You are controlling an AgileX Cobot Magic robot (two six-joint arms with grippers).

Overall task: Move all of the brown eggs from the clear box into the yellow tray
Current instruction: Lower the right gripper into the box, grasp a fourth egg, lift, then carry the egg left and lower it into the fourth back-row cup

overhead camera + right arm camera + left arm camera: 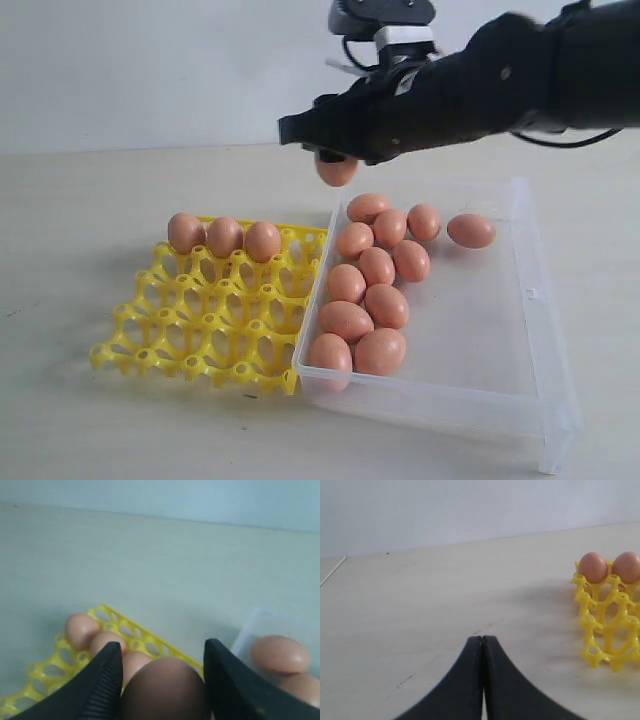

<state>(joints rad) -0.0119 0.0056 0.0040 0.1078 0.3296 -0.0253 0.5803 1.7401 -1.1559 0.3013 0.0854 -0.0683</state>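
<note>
Egg (336,171) in right gripper (162,655), three eggs (224,236) in tray (150,330)

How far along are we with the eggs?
Three brown eggs sit in the far row of the yellow tray. The right gripper holds a fourth egg in the air. About twelve are left in the clear box. The left gripper is shut, empty.

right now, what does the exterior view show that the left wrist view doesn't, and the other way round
Only the exterior view: the clear box holding twelve brown eggs, the right tool gripping another brown egg in the air, and a third egg seated in the yellow tray. Only the left wrist view: the left tool, shut, above the table. Both: the yellow tray with two eggs seated in it, and the table.
</note>
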